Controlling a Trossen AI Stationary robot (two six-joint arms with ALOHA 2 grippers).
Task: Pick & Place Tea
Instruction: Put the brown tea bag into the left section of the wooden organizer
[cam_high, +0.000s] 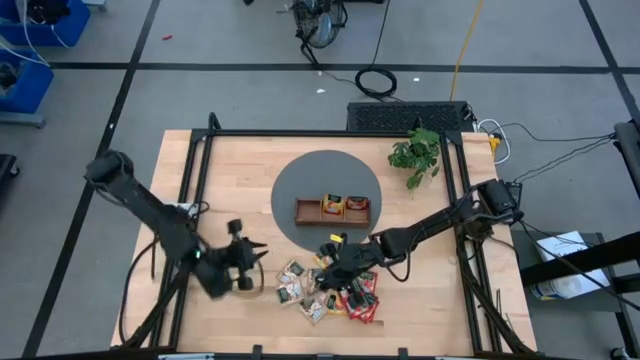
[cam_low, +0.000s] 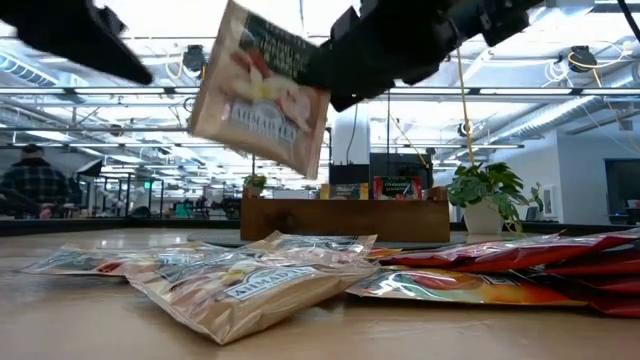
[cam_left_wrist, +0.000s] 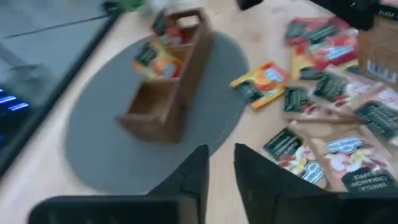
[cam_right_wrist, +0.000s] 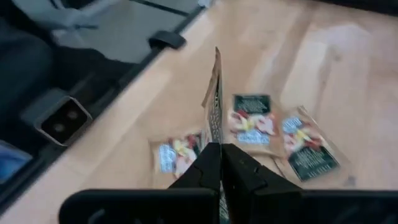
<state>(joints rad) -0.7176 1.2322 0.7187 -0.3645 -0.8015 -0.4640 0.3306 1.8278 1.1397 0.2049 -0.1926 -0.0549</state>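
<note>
The right gripper (cam_right_wrist: 219, 163) pinches a tea sachet (cam_right_wrist: 214, 99) edge-on, lifted clear for carrying. The left gripper (cam_left_wrist: 219, 163) waits aside, seemingly slightly apart and empty.

- Table (cam_high: 240, 170): pale wood, smooth, matt, fine grain showing.
- Mat (cam_high: 300, 185): round, grey, matt, finely ribbed weave; lies on the table.
- Tray (cam_high: 308, 211): brown wood, dull finish; stands on the mat.
- Tea sachets (cam_low: 240, 285): glossy printed foil or plastic film, crinkled, catching light; lie on the table beside the mat.
- Lifted sachet (cam_low: 262, 88): same glossy film, sealed edges flat.
- Right gripper (cam_right_wrist: 219, 163) and left gripper (cam_left_wrist: 217, 168): dark matt plastic fingers.
- Frame rails (cam_high: 200, 170) around the table: black metal, matt.
</note>
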